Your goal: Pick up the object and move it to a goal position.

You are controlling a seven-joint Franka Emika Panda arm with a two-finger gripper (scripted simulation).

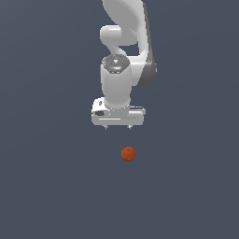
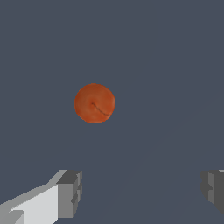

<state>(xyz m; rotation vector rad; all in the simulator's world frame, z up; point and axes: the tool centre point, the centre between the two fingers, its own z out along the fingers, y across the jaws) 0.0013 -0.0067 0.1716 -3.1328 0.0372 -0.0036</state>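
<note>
The object is a small orange-red ball [image 1: 128, 153] lying on the dark grey floor, in front of the arm and a little toward the exterior view's right. It also shows in the wrist view [image 2: 94, 103], with a faint dark line on its surface. My white gripper [image 1: 117, 126] hangs above the floor, behind the ball and apart from it. Its jaws stand wide open and empty. In the wrist view the gripper [image 2: 142, 192] shows two grey fingertips [image 2: 70, 193] far apart, with the ball outside the gap between them.
The flat dark grey floor [image 1: 46, 186] fills both views. The white arm [image 1: 126, 42] rises behind the gripper. Nothing else shows.
</note>
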